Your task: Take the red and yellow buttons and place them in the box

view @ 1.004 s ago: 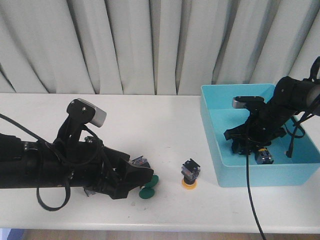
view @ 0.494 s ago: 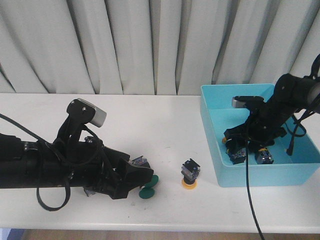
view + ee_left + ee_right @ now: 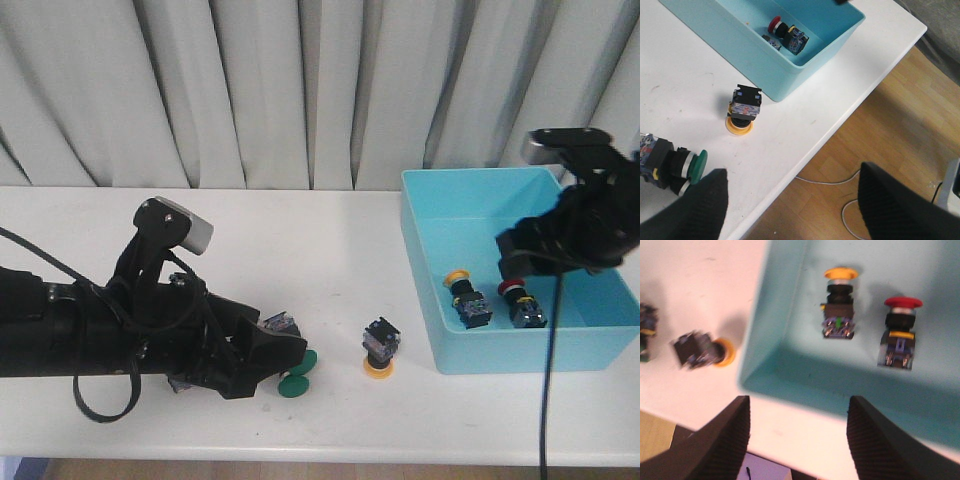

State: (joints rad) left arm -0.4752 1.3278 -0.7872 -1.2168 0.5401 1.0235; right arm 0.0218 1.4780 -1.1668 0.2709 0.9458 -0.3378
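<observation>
The turquoise box [image 3: 420, 250] stands at the right of the table. Inside it lie a yellow button [image 3: 468, 297] and a red button [image 3: 521, 303], side by side; both show in the right wrist view, yellow [image 3: 840, 305] and red [image 3: 900, 332]. Another yellow button [image 3: 380, 350] stands cap-down on the table left of the box, also in the left wrist view [image 3: 743, 107]. My right gripper [image 3: 548, 262] hangs open and empty above the box [image 3: 797, 440]. My left gripper [image 3: 275, 355] hangs well above the table, open and empty [image 3: 795, 210].
A green-capped button [image 3: 295, 378] lies on its side lower than my left gripper's fingertips, also in the left wrist view [image 3: 675, 165]. The table's front edge [image 3: 805, 150] is close to it. Curtains hang behind the table.
My right gripper has let go of the yellow button inside the box and has risen up and to the right, clear of both buttons. The left arm has not moved.
</observation>
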